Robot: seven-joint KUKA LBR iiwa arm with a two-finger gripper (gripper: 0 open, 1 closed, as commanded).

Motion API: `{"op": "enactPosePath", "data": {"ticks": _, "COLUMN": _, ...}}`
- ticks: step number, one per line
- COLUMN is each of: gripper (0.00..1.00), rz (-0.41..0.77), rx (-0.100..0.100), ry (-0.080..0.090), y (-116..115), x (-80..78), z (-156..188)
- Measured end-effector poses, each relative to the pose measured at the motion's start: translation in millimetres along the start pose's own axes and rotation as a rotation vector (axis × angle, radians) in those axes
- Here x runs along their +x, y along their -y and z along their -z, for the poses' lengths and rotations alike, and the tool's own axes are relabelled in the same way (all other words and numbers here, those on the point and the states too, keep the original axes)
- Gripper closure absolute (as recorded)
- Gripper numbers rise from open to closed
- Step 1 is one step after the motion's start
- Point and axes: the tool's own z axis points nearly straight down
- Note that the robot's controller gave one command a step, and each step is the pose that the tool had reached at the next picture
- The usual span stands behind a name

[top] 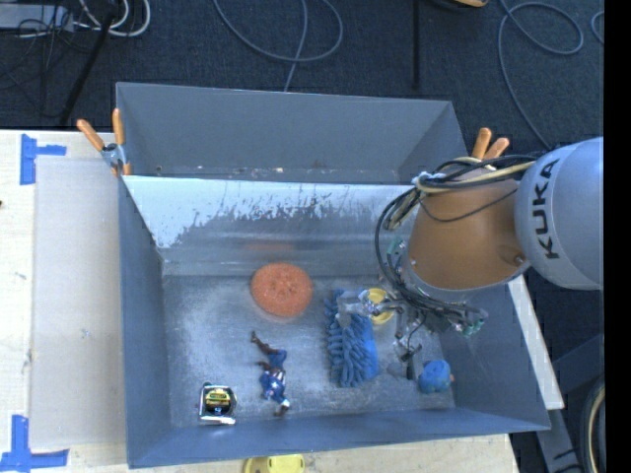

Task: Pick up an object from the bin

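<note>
My gripper [407, 351] hangs low at the bin's right side, under the arm's orange cover. It is just right of a blue fuzzy duster-like thing [352, 349] that lies lengthwise on the floor. A small blue lump [434, 374] sits close to its lower right. A yellow and white piece [376, 303] lies by the duster's upper end, partly hidden by the robot. Nothing can be seen held in the gripper.
An orange round pad [282, 290] lies mid-bin to the left. A small blue and brown figure [272, 374] and a yellow and black tape measure [218, 402] sit near the front wall. The arm covers the bin's right rear corner.
</note>
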Motion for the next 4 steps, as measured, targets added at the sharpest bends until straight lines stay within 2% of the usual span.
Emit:
{"op": "enactPosePath", "data": {"ticks": 1, "gripper": 0.00, "rz": 0.348, "rx": 0.001, "ry": 0.002, "y": 13.8, "x": 2.5, "z": -35.2}}
{"op": "enactPosePath", "data": {"ticks": 2, "gripper": 1.00, "rz": 0.447, "rx": 0.003, "ry": 0.007, "y": 17.6, "x": -4.4, "z": -47.7}}
{"op": "enactPosePath", "data": {"ticks": 4, "gripper": 1.00, "rz": 0.445, "rx": 0.003, "ry": 0.006, "y": 17.5, "x": -4.4, "z": -45.1}}
